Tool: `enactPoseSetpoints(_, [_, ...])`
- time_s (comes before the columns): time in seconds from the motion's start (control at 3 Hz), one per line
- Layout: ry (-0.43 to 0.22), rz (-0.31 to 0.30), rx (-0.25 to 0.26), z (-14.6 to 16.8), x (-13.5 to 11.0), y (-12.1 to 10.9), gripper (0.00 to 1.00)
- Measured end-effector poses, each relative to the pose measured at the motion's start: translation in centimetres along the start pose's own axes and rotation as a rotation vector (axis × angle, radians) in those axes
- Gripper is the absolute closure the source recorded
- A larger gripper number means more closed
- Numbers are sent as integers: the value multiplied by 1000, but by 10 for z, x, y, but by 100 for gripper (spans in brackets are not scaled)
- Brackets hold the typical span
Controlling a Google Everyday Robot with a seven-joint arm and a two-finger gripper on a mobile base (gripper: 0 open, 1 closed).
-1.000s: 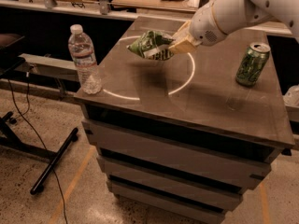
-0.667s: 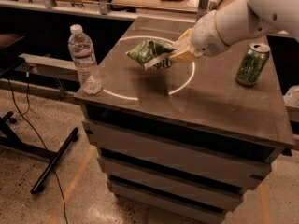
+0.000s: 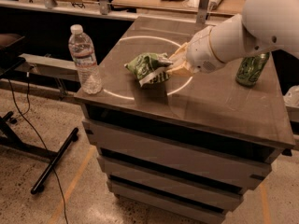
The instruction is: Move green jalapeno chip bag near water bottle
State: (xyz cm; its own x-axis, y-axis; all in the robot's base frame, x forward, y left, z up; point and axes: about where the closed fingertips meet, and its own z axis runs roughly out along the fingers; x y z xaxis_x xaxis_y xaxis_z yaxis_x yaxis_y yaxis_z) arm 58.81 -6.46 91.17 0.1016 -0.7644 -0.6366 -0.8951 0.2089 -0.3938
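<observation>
Clamped in the tool (image 3: 170,65) by its right edge: green jalapeno chip bag (image 3: 148,69), low over the middle of the desk (image 3: 210,101). Judged about halfway: grasped, but well apart from the water bottle (image 3: 84,59) at the near left corner. Left to do: shift left, set down, release.

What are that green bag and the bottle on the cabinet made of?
The green jalapeno chip bag, held by the gripper over the middle of the cabinet top, looks like thin foil or plastic film: crinkled, slightly shiny. The water bottle looks like clear plastic: see-through, ribbed, white cap.
</observation>
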Motion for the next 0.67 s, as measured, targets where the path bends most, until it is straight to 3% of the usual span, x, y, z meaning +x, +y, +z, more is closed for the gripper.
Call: enactPoseSetpoints(0.67, [34, 89, 26, 4, -4, 13, 100])
